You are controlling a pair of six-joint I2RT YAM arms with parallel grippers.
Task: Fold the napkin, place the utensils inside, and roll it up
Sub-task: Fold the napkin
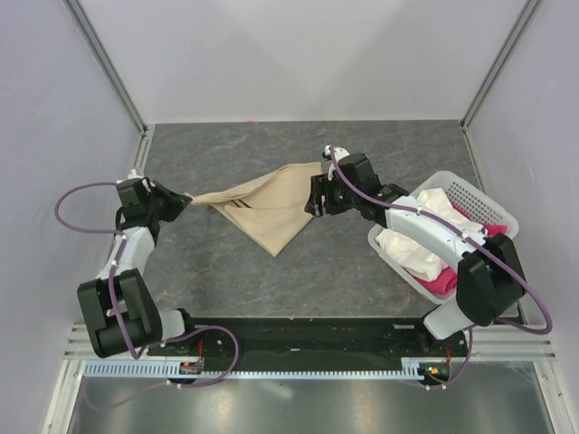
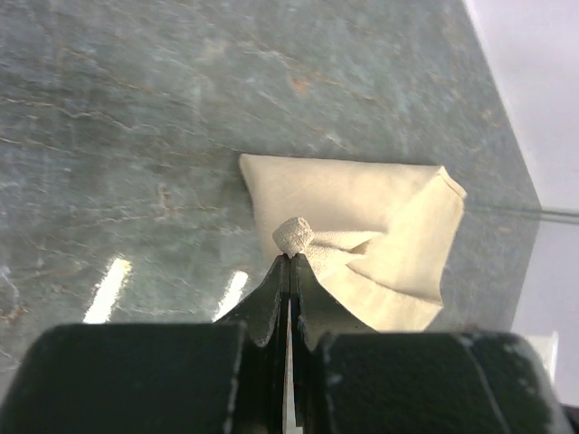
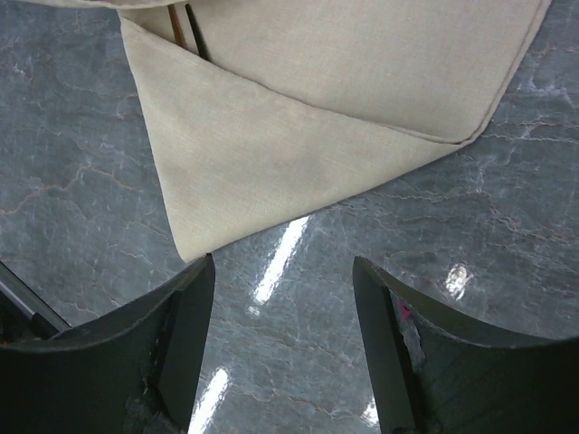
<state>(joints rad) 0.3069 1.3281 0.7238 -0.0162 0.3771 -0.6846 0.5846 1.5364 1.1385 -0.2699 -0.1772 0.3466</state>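
Mid-desk, a beige napkin (image 1: pixel 267 203), folded into a loose triangle with its point toward the near edge. Tucked under a fold near its left part, the utensils (image 3: pixel 194 32), from above no more than thin dark streaks. At the napkin's left corner, the left pincer (image 1: pixel 185 201), clenched on a bunched tip of the cloth. Just beside the napkin's right edge, the right pincer (image 1: pixel 314 196), released, jaws apart. Further right, well apart from the napkin and partly under the right arm, a white basket (image 1: pixel 479 194) holding a white cloth (image 1: pixel 432 201) and a pink-red cloth (image 1: pixel 441 282). All around, the grey marbled desk (image 1: pixel 362 262). From the left wrist: jaws pressed together, a small knot of cloth pinched at their tips, the rest of the napkin draping away behind, utensils hidden. From the right wrist: jaws spread wide over bare desk, the napkin's folded corner just beyond the tips and not touching, and at the top edge a brown stick and a dark one poking out from under the fold, clearer here than from above.
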